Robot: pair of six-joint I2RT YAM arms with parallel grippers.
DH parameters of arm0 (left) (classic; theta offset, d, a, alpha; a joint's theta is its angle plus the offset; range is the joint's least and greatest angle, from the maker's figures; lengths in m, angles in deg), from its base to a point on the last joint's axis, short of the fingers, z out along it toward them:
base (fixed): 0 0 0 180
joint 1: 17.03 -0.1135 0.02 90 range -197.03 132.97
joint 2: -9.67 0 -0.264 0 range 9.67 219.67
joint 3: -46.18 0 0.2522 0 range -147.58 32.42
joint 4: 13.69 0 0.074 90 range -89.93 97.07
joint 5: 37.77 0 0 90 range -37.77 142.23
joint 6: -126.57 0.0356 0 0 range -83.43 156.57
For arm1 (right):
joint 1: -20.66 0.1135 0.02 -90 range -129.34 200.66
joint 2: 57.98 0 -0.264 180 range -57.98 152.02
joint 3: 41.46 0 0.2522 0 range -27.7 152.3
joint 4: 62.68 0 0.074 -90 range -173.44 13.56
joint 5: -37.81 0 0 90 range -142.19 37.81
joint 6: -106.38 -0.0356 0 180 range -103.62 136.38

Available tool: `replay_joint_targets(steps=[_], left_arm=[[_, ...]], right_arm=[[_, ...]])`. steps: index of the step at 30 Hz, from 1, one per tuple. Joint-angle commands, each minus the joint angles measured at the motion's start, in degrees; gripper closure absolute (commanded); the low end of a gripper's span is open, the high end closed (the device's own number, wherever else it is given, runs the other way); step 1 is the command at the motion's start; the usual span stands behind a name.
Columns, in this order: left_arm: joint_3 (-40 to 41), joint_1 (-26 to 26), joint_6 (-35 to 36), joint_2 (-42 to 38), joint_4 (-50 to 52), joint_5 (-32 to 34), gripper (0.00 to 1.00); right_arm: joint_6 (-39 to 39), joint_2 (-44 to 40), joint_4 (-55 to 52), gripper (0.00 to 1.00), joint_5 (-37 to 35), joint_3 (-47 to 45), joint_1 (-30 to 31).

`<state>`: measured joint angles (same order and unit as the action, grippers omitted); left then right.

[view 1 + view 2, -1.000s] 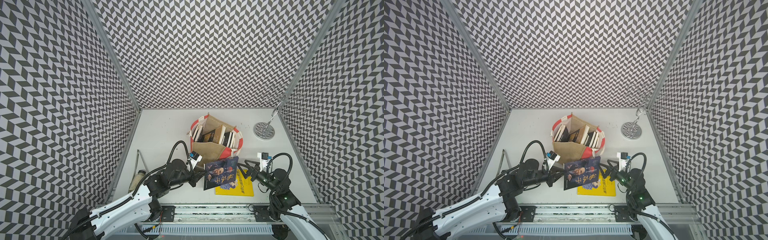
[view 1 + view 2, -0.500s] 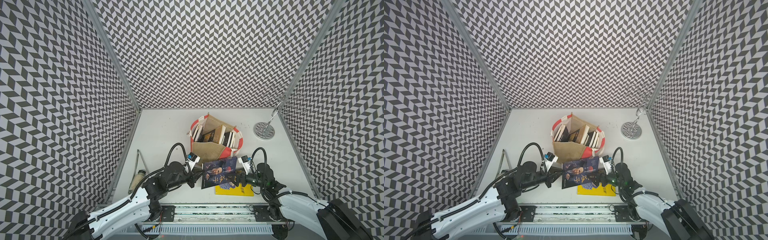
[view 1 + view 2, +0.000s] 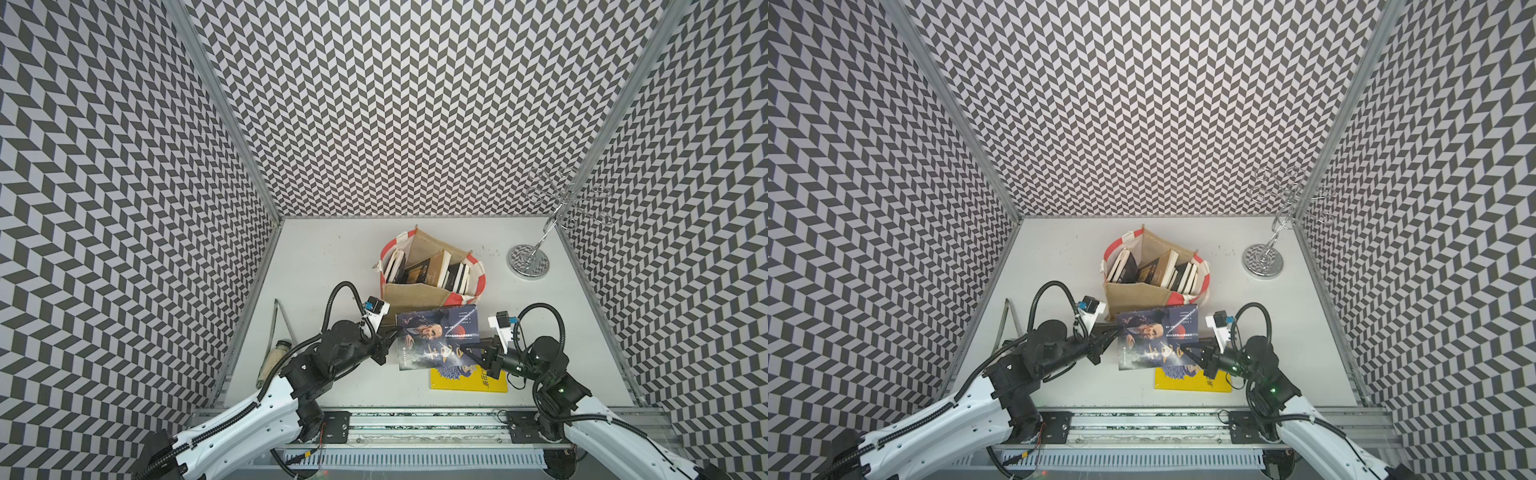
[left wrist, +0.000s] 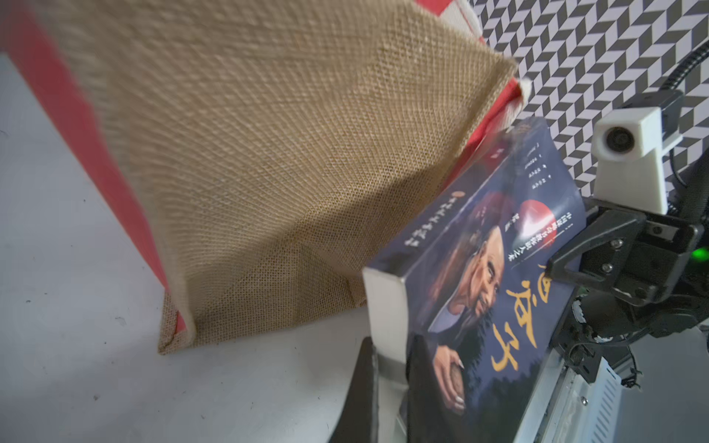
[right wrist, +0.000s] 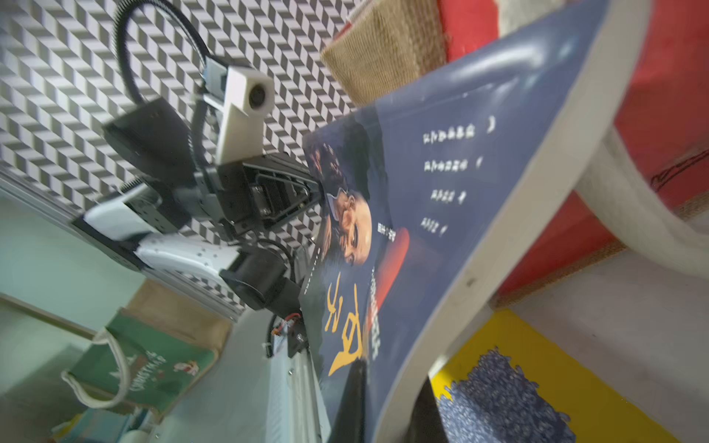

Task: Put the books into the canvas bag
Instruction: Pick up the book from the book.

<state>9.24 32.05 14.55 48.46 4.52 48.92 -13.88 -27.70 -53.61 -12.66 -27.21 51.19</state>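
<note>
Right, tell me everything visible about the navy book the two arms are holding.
The navy book is a thick paperback with a glossy cover showing a bearded old man, a red disc and large yellow characters; its page block is white. It is held off the table, tilted, just in front of the canvas bag. The left gripper is shut on one side edge and the right gripper on the opposite one. It hangs partly over the yellow book lying flat below.

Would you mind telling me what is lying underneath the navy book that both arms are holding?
A yellow book lies flat on the table under the navy book. Only its near strip and a corner show; the rest of its cover is hidden.
</note>
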Motion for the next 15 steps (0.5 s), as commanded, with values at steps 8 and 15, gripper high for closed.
replay_joint_targets(steps=[8,15], left_arm=[[-8.53,0.1,-2.5,-3.89,2.44,0.02,0.67],[-22.0,-6.05,-0.74,2.52,10.98,4.28,0.0]], right_arm=[[1.82,-1.0,-5.34,1.0,7.95,20.99,1.74],[5.06,11.48,-31.57,1.0,-13.11,48.94,1.73]])
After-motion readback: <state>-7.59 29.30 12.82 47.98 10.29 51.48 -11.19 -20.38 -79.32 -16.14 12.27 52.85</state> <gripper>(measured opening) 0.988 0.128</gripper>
